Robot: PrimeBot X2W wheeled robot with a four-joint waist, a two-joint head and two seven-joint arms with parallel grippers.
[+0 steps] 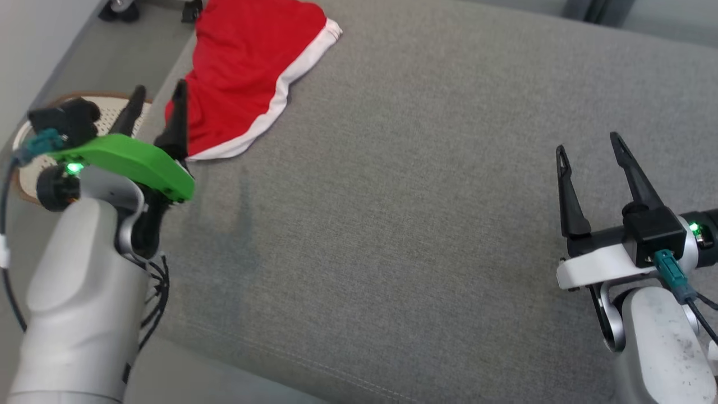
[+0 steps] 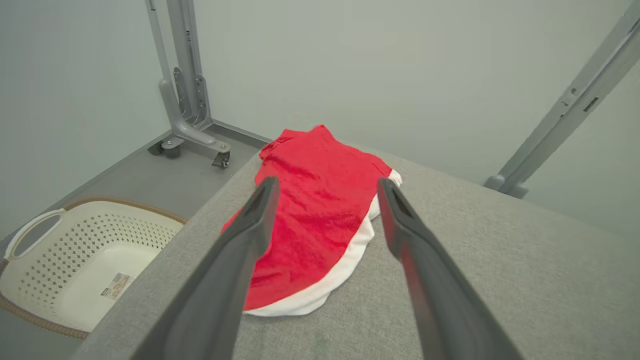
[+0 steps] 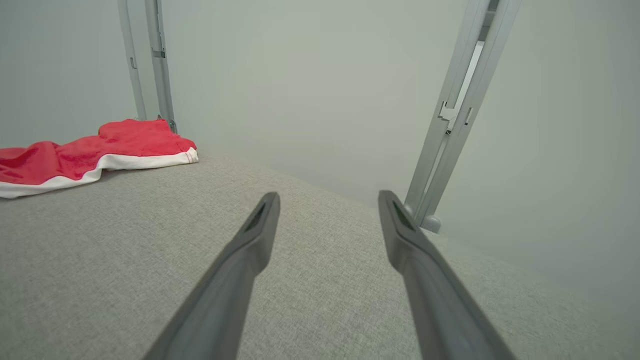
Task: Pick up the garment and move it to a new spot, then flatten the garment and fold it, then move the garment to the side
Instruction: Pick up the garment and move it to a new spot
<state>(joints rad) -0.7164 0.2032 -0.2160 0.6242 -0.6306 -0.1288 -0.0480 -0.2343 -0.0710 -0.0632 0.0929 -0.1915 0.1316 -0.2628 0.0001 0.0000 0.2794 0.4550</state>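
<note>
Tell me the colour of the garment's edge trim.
White, bordering the red garment; the trim shows best in the left wrist view.

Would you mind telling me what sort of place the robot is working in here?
Probably a lab or test room staged for laundry folding, not a home: a grey fabric-covered table holding a red garment, a perforated laundry basket on the floor beside it, and metal posts on castors against bare walls.

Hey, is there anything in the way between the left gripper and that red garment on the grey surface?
Nothing visible. The left gripper, fingers open, points straight at the red garment lying just ahead on the grey surface, with nothing between them.
</note>
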